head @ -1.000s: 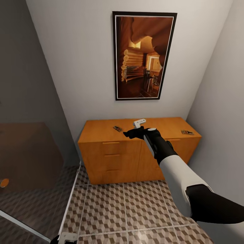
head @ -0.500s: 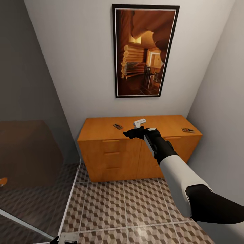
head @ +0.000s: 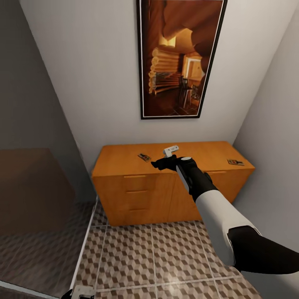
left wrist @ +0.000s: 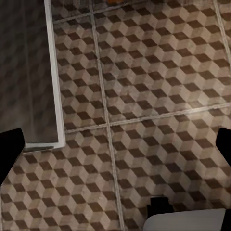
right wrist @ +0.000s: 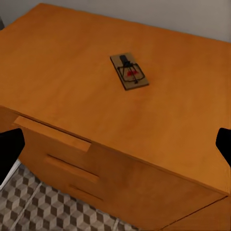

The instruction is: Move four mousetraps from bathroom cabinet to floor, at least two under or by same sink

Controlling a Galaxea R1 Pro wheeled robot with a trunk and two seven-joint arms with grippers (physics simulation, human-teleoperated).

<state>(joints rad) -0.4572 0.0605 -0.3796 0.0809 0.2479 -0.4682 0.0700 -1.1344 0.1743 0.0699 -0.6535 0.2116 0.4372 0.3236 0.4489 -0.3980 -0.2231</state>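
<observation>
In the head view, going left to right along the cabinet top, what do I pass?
Left mousetrap → right gripper, held in front of the cabinet → right mousetrap near the far end.

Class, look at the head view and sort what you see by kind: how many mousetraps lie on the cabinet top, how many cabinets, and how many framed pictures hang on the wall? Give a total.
Mousetraps: 2, one, another
Cabinets: 1
Framed pictures: 1
Total: 4
</observation>
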